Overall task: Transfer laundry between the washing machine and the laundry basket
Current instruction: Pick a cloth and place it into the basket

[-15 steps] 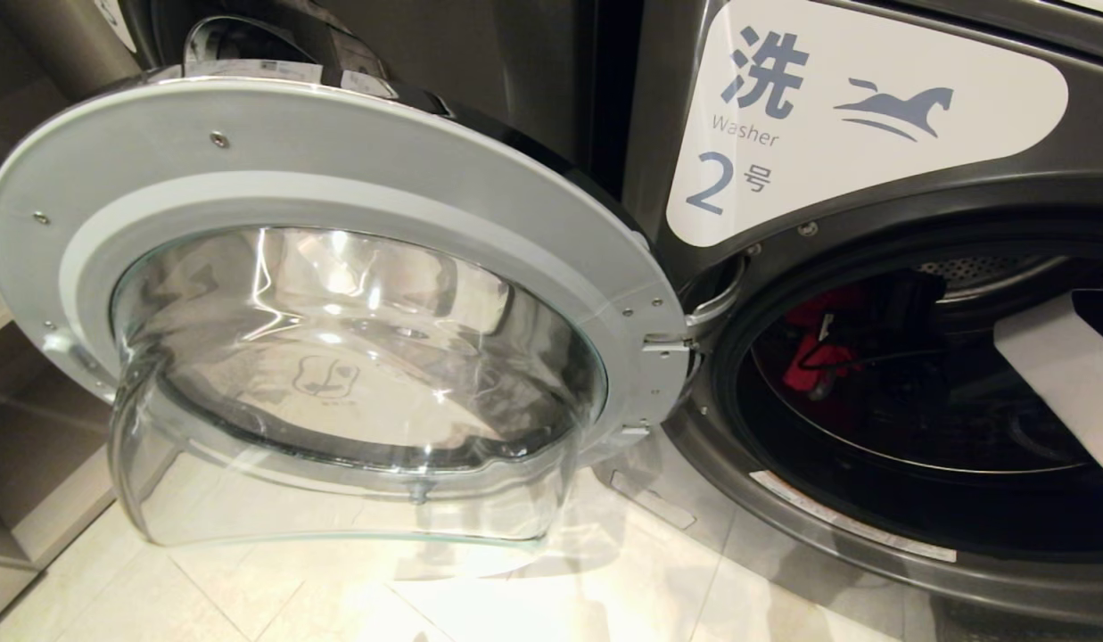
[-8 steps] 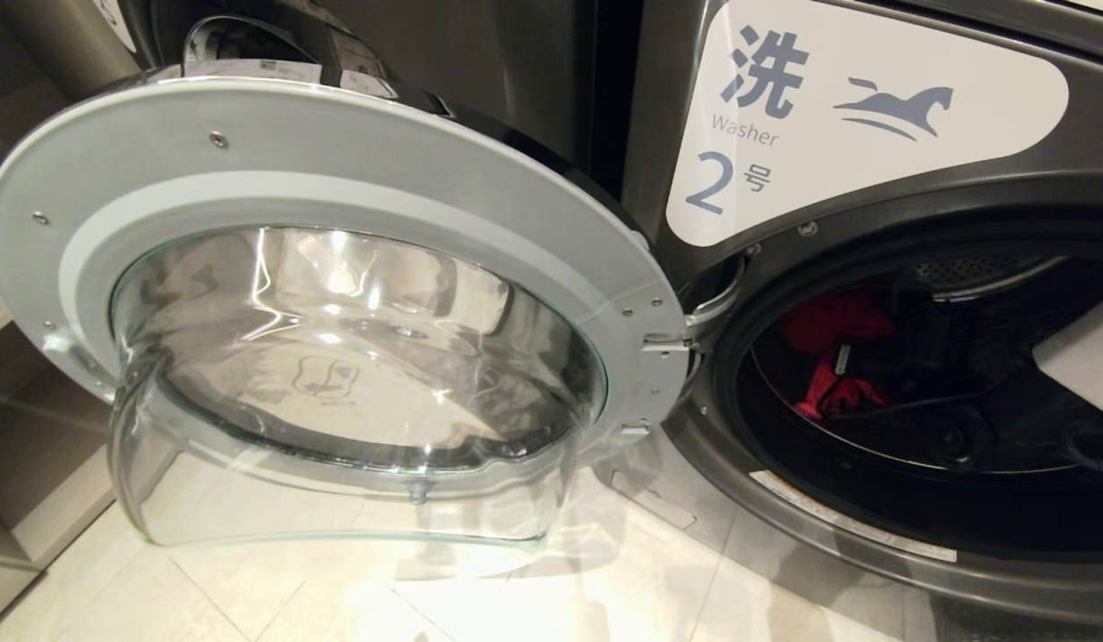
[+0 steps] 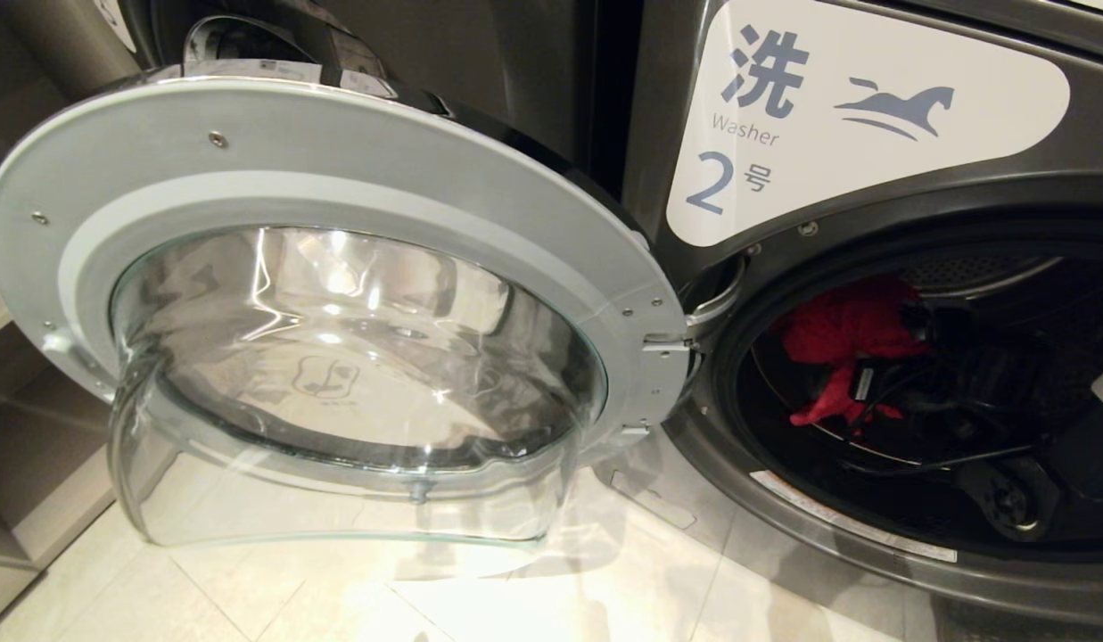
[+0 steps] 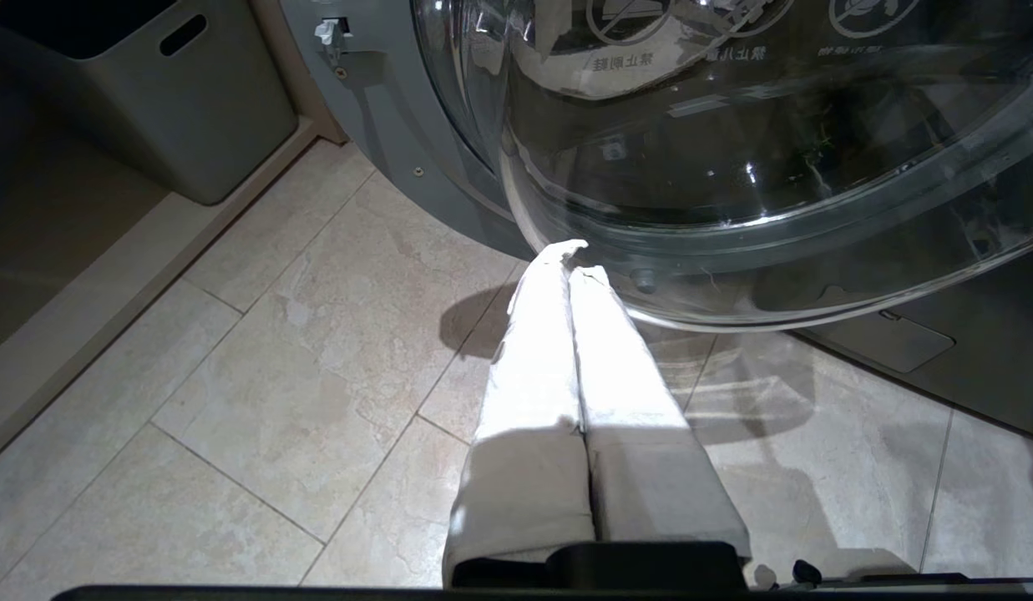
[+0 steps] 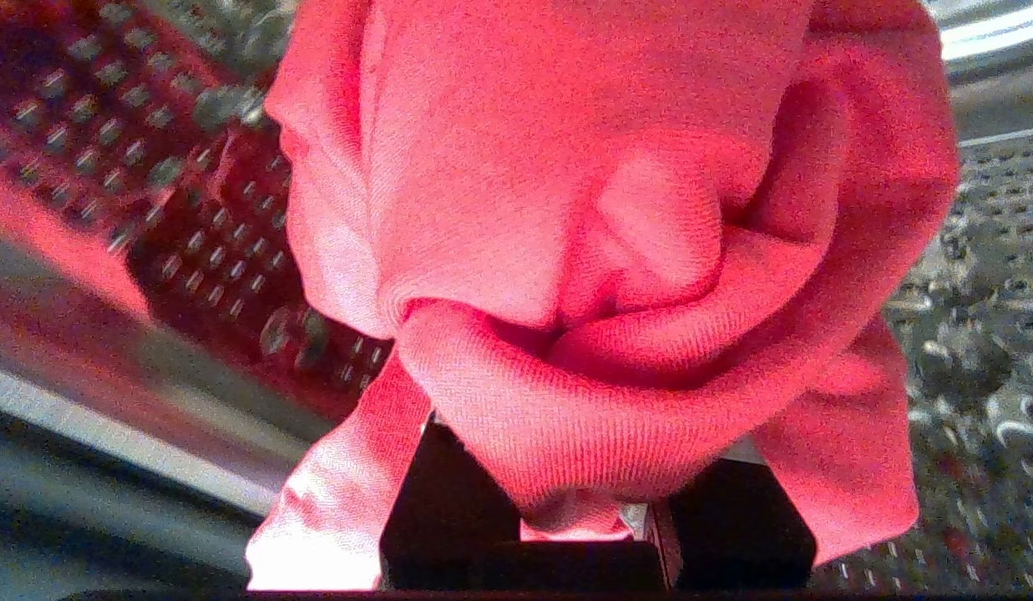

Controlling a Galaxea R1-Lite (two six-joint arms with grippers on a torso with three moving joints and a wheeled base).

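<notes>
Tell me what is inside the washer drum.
Inside the drum: a red garment, bunched and gripped by the right gripper, whose dark arm reaches in. The cloth hides the gripper's tips, and anything deeper in the drum is lost in shadow.

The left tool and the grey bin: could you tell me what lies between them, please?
Only bare floor tiles and the pale edge of the bin's shelf lie between the shut left tool and the grey bin, in the left wrist view.

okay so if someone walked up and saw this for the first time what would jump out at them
Probably the big round washer door, swung wide open on the left with its bulging glass bowl catching the light. Next, the red garment inside the dark drum on the right, bunched in the right gripper that is clamped on it. The left gripper hangs shut over the floor tiles, below the door glass.
</notes>
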